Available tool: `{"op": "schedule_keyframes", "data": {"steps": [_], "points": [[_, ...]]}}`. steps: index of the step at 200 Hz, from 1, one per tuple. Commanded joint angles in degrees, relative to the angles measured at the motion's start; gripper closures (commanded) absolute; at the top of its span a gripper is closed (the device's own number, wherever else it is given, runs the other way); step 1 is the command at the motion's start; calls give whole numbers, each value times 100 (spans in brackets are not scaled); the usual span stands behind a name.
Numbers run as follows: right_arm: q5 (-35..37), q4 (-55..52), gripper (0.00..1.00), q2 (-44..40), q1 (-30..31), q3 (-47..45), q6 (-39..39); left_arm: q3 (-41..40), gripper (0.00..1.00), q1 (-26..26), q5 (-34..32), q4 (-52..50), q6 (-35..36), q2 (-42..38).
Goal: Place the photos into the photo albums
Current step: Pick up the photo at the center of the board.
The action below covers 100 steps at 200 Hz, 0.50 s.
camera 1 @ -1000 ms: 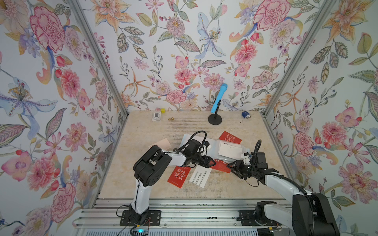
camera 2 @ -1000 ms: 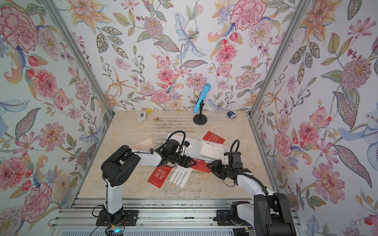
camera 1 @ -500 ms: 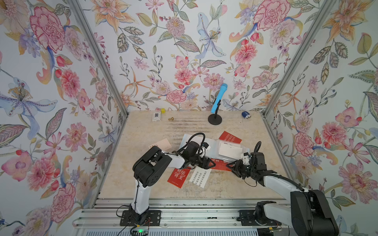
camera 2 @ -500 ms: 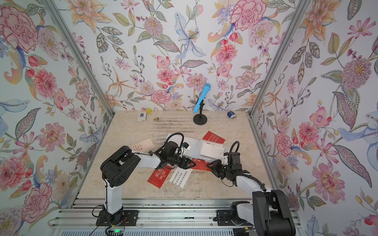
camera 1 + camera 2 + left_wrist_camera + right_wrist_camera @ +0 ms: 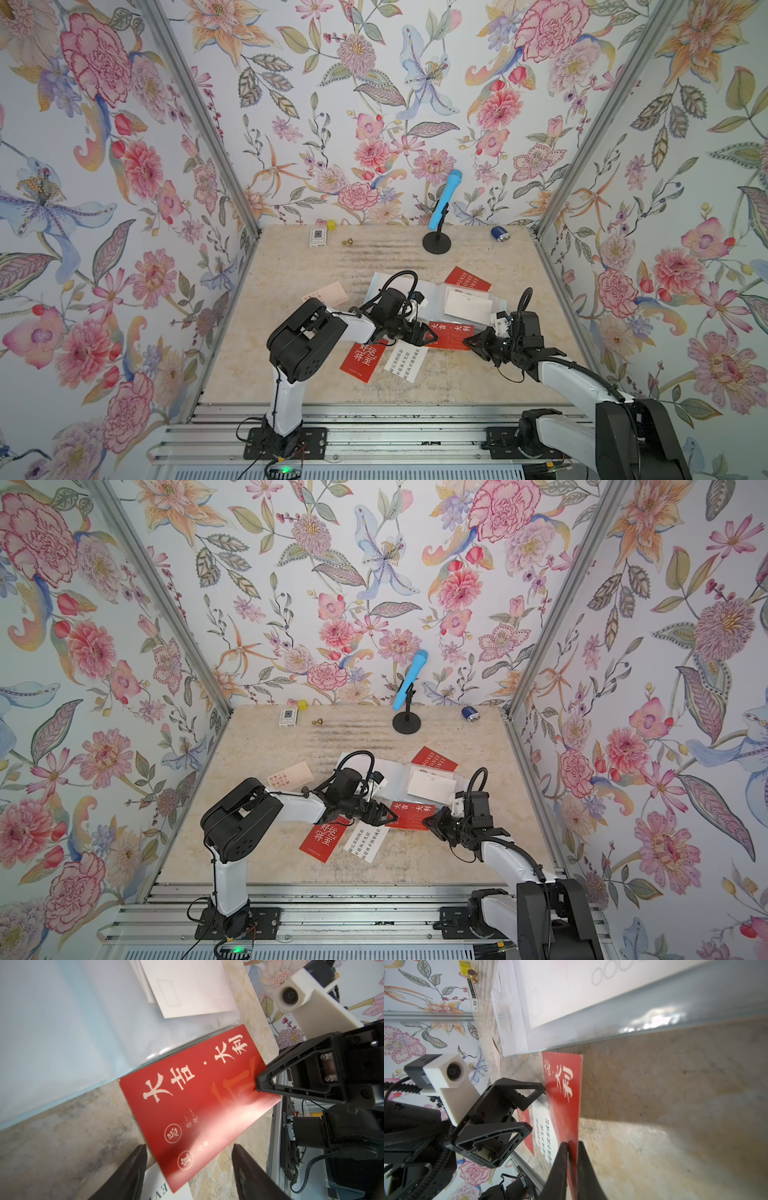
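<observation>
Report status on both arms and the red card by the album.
Right pincer shut on red card edge. Left pincer open, straddling opposite end. Card mostly outside photo album sleeve. Under one corner: white card.

the right gripper (image 5: 572, 1145) closes. a second ago its fingers (image 5: 559, 1167) stand apart at the short edge of the red card (image 5: 197, 1105) with white chinese lettering. now they meet on that edge and pinch it, the card thin between the two black tips. no other shift is clear enough to tell.
</observation>
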Motion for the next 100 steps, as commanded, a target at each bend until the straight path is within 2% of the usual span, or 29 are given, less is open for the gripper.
{"op": "schedule_keyframes", "data": {"steps": [1,35,70,100], "points": [[20,-424,93,-208,-34,-86,-125,6,32,-94,-230,-735,45,-44],[-148,-746,99,-429,-70,-23,-220,42,31,-77,-435,-823,70,-236],[-213,-1002,100,-592,-79,80,-410,-140,31,-3,-719,-803,106,-624],[-369,-1235,100,-628,-84,288,-497,-397,30,179,-806,-300,-173,-918]]}}
